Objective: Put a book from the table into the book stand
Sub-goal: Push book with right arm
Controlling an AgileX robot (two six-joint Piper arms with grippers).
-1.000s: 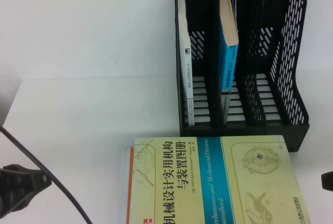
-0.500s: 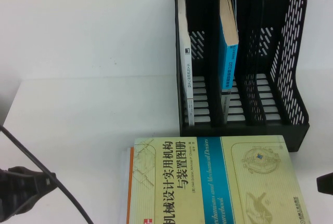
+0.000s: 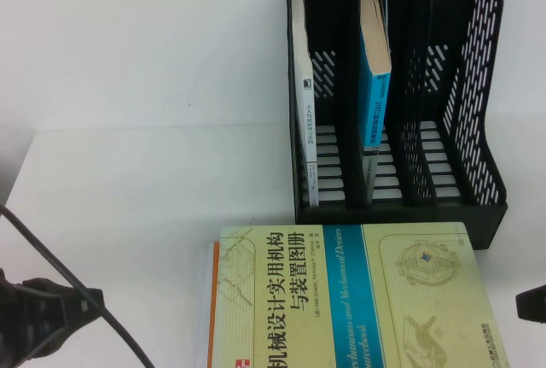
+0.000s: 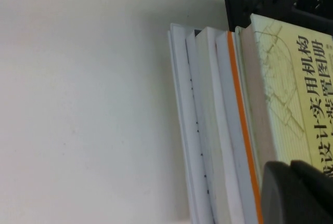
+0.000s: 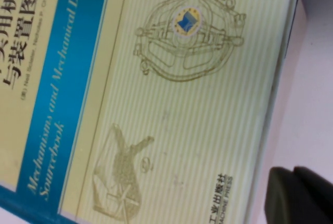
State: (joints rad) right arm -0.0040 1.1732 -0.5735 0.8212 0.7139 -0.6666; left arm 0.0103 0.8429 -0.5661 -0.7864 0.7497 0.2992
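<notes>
My left claw (image 3: 51, 304) hangs low at the desk's near left corner, just off the left edge of the book pile; whether it is open or closed I cannot tell. I judge it sits there to come at the pile from the side. The large thick pale yellow-green book with the blue band (image 3: 358, 295) lies flat, cover up, on top of a stack of white books, one with an orange edge (image 4: 237, 130), directly in front of the black plastic slotted book stand (image 3: 478, 86). The stand already keeps a white-spined book (image 3: 305, 95) and a blue-spined book (image 3: 377, 78) upright in its left compartments; the right ones look free. My right claw (image 3: 533, 304) waits beside the book's right edge, its state likewise unclear. The plain white desk (image 3: 128, 206) meets a white wall behind.
</notes>
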